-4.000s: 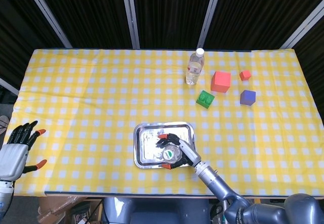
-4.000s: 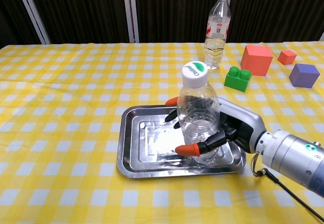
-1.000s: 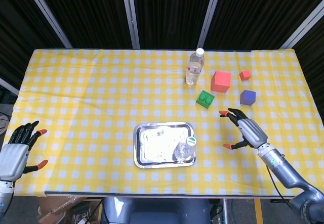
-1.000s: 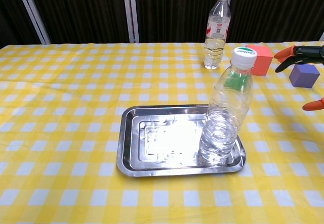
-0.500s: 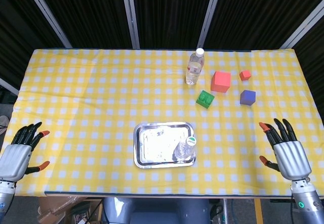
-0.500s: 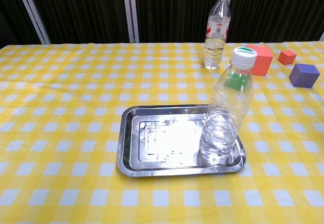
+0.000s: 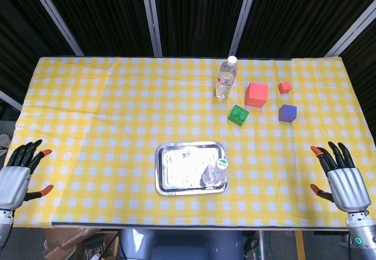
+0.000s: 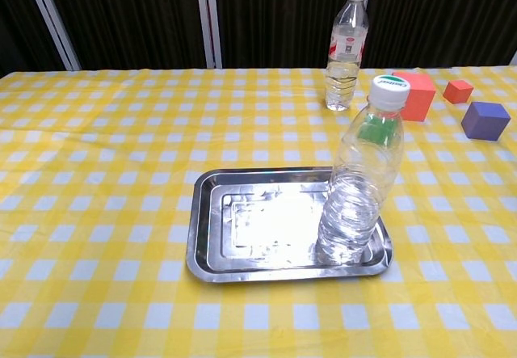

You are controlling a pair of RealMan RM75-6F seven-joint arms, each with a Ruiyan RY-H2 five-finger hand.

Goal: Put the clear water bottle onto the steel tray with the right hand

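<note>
The clear water bottle (image 8: 355, 184) is standing upright on the steel tray (image 8: 250, 229), in its front right corner. The right hand (image 7: 343, 178) is hovering well right of the tray, fingers spread, grasping nothing. The left hand (image 7: 14, 175) is hovering well left of the tray, fingers likewise released.

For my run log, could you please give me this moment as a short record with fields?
bottle: clear water bottle upright in the steel tray's right front corner
right robot hand: empty, fingers spread, at the table's right front edge
left robot hand: empty, fingers spread, at the left front edge
task: bottle is on the tray
</note>
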